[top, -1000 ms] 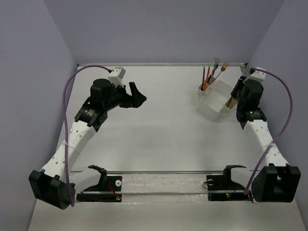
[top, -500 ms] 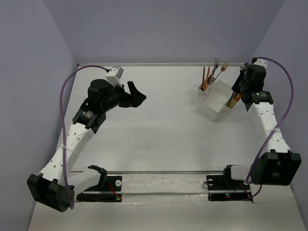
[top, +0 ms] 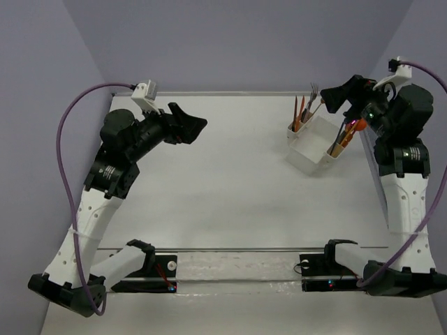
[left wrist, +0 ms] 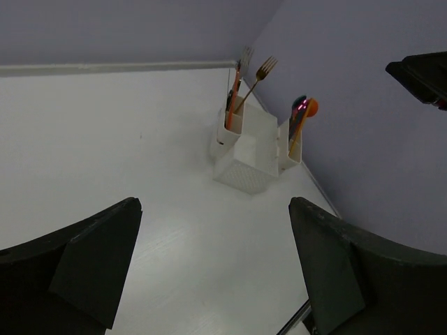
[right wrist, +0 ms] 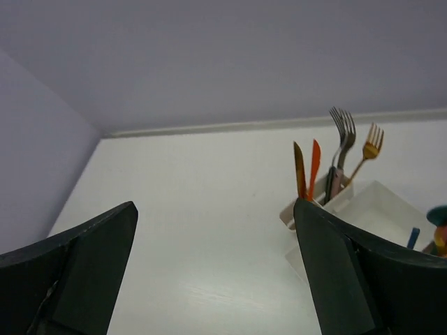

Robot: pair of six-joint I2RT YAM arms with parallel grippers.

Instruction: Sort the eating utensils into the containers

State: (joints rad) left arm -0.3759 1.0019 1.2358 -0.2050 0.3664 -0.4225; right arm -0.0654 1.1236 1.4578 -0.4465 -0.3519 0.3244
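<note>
The containers are a white bin with a small cup at each end, at the table's far right. Eating utensils stand in both cups. Orange knives and forks fill the far cup. Orange and teal spoons stand in the near cup. My right gripper hangs open in the air above the bin, holding nothing; in its own view the right gripper frames bare table. My left gripper is open and raised at the far left, and the left gripper holds nothing.
Lilac walls close in the white table at the back and on both sides. The bin stands close to the right wall. A metal rail with two black stands runs along the near edge.
My right gripper opened and rose up and away from the near cup, where the utensils stay standing. The left arm lifted, still open.
</note>
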